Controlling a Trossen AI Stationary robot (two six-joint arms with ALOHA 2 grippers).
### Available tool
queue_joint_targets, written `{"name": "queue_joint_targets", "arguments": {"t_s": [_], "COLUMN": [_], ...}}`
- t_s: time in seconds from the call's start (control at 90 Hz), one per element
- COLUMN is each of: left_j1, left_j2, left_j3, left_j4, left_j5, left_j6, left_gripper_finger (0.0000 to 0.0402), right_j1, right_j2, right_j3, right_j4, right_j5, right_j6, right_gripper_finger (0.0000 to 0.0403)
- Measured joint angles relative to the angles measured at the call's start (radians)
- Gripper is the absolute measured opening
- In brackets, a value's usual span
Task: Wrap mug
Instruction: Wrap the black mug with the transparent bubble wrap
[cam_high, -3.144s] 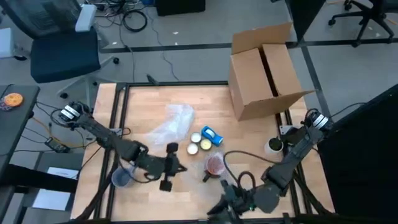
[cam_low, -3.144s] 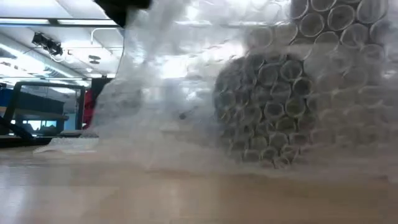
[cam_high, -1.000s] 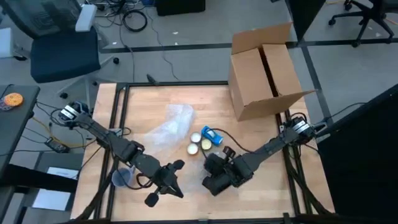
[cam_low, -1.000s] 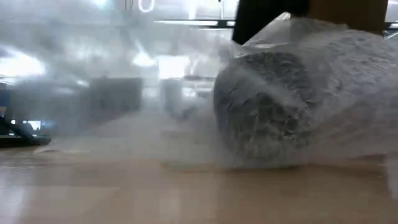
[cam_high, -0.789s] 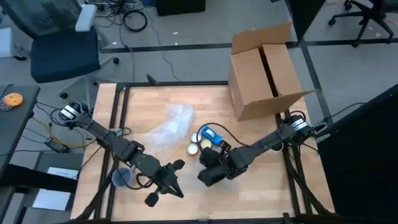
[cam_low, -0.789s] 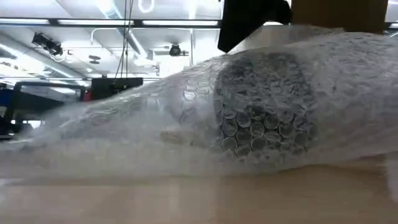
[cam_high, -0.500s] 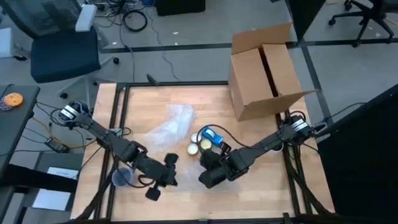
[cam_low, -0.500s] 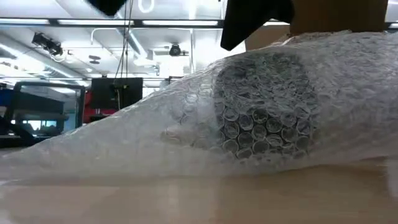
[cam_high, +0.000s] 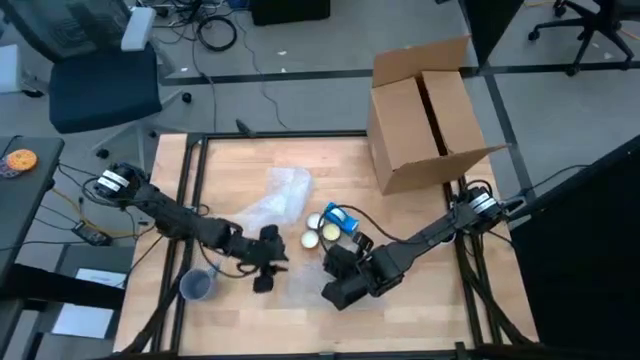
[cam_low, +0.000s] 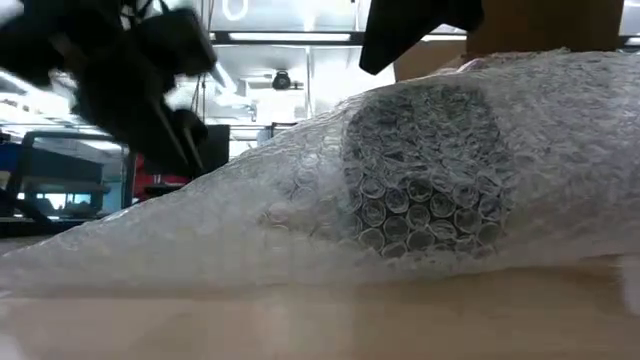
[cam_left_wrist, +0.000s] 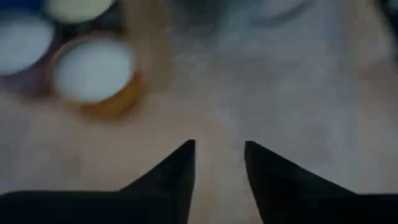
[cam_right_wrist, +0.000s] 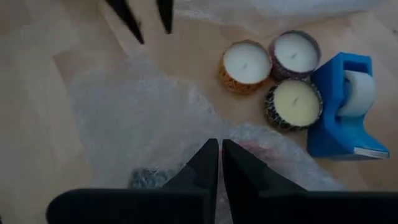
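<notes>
left gripper has swung in from the front edge to beside the bubble wrap, jaws a little apart, empty. right gripper stays on the wrap over the mug, jaws nearly together, pinching the sheet. wrap now lies flat over the mug near table centre-front, so prob next: fold/tuck w/ left. count: 1 mug, 3 candles, 1 blue tape dispenser, 1 cardboard box, 1 grey cup.

My wooden table has bubble wrap at center, three candles plus a blue tape dispenser beside it, cardboard box upper right.
</notes>
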Motion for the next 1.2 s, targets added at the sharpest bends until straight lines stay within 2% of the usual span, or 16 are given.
{"name": "queue_joint_targets", "arguments": {"t_s": [0.256, 0.622, 0.889, 1.044, 1.2], "left_j1": [-0.03, -0.047, -0.108, -0.12, -0.123], "left_j2": [0.076, 0.193, 0.349, 0.392, 0.382], "left_j3": [0.0, 0.101, 0.226, 0.272, 0.317], "left_j4": [0.064, -0.061, -0.133, -0.154, -0.273], "left_j5": [0.022, 0.041, -0.072, -0.103, -0.127], "left_j6": [0.072, 0.103, 0.188, 0.17, 0.102], "left_gripper_finger": [0.0187, 0.0195, 0.0192, 0.0146, 0.0033], "right_j1": [0.0, 0.007, 0.008, 0.012, 0.024], "right_j2": [0.0, 0.0, 0.0, 0.001, 0.001], "right_j3": [0.0, 0.0, 0.0, -0.001, -0.001], "right_j4": [0.002, 0.005, 0.006, 0.005, 0.004], "right_j5": [0.002, 0.002, -0.019, -0.026, -0.041], "right_j6": [0.0, 0.0, -0.001, -0.021, -0.052], "right_gripper_finger": [0.0, 0.0, 0.0, 0.0, 0.0]}}
